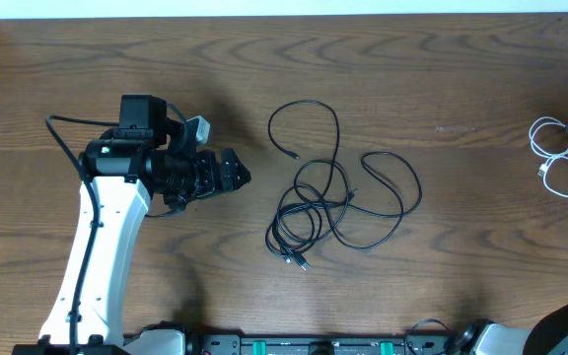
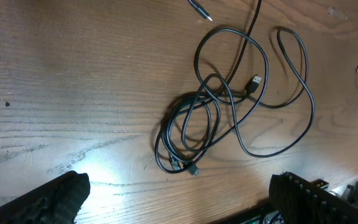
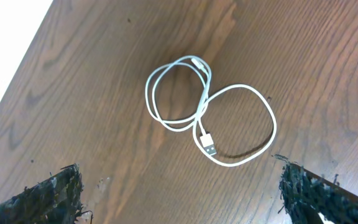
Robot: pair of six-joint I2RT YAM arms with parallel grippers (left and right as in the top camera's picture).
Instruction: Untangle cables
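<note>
L gripper spread wide, nothing held, left of black cables tangled mid-worktop. R gripper likewise spread, empty, above white cable coiled near right edge. Risk: several strands pinched together, knot tightened, bundle dragged.

Probably a robotics lab: my white arm and a black mounting rail stand at the edge of a wood-grain surface.
</note>
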